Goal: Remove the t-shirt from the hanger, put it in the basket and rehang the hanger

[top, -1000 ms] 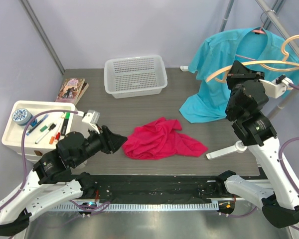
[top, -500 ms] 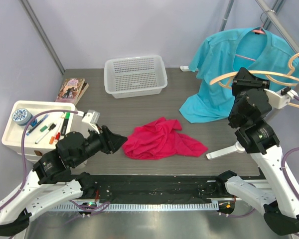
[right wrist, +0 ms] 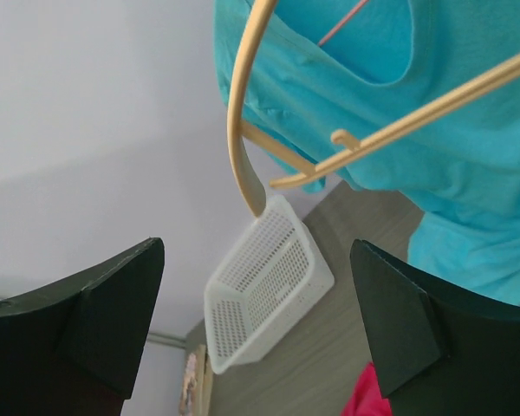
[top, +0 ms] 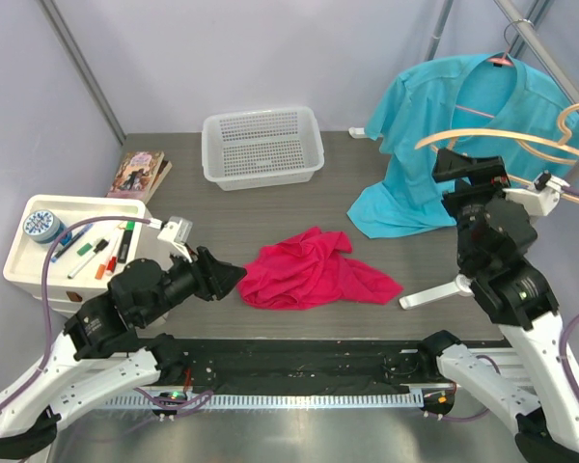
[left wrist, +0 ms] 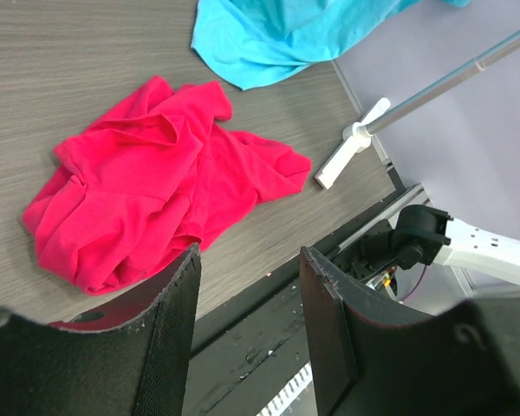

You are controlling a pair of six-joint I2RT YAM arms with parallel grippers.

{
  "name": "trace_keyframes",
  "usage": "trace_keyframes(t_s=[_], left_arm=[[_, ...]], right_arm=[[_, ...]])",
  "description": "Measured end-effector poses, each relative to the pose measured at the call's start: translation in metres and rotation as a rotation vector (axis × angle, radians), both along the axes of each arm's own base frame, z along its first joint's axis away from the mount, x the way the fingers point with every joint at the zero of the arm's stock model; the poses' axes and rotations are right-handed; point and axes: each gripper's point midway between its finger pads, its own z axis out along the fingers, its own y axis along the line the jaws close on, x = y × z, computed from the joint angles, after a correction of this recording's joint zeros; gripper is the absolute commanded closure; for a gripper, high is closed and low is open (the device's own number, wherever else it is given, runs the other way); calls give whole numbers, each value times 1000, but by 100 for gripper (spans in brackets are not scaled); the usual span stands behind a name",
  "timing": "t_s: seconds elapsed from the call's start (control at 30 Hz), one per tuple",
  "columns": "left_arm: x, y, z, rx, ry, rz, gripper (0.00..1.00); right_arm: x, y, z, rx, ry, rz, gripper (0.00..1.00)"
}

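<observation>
The red tee (top: 314, 270) lies crumpled on the desk (top: 299, 207), in front of the basket (top: 265, 172) and a little to its right. It is fully off the wooden hanger (right wrist: 433, 107), which hangs bare in the air well to the basket's right.

We judge the tee to be light, soft and limp. It has no stiff part to push against, so it will sag, stretch and drag whatever trails behind. A raised fold on top of the heap or a loose hem is the best place to pinch, taking one thick ridge of cloth, not a flat layer. It is not fragile, though thin fabric can slip out of a shallow bite.

The right pincer (right wrist: 258, 251) is released, its jaws spread wide with the hanger beyond them and nothing between. The left pincer (left wrist: 249, 256), in front of the basket and to its left, is also released and empty, pointing at the tee.

The bare strip of desk between basket and tee gives us open room. Right of the basket it is tighter, because the blue shirt (top: 415, 183) drapes onto the desk and the rack's white foot (top: 439, 292) juts in. The tee's near side sits not far from the desk's front edge, so a careless pull could take it over.
</observation>
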Motion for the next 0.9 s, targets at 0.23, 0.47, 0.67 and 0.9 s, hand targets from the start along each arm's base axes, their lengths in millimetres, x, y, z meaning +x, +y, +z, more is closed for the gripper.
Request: trace_keyframes(t_s=[0.23,0.47,0.67,0.9], left_arm=[[2,-3,-12,10,20,2,47],[5,-7,-6,-10,4,2,46],[5,-7,-6,-11,1,3,45],[3,3,-6,-6,-9,25,45]], right_arm=[[-58,-1,-14,-158,25,169,5],[-56,88,-44,-326,141,661,1],[-45,154,-118,-372,349,927,1],[-81,259,-188,-642,480,1127,1]])
